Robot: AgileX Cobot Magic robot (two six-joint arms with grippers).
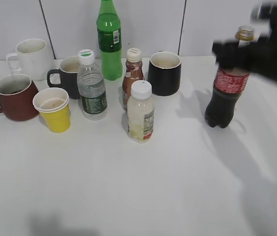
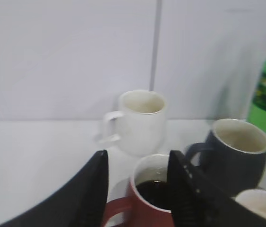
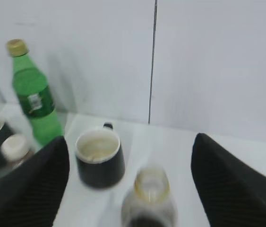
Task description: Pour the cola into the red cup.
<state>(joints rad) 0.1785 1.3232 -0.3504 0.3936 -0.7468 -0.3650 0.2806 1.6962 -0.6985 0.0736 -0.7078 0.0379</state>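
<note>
Dark cola [image 1: 225, 96] stands upright on the table [image 1: 143, 191] at 3 o'clock, cap on, well apart from the red cup [image 1: 14, 97] at 9 o'clock. Red cup already holds some dark liquid in the left wrist view.

Right gripper [image 3: 130, 189]: jaws wide apart, straddling the bottle neck from the side, not touching it; blurred in the exterior view.

Left gripper [image 2: 137, 189]: jaws apart, held back from the red cup, holding nothing.

Judgement: step in hand looks like grasp or release of the cola; cannot tell which. If grasping, close on the labelled body, keep it vertical, and carry it above the clustered bottles.

Labels: red band on cola, white script unreadable. Green bottle [image 1: 109, 39] label also illegible.
</note>
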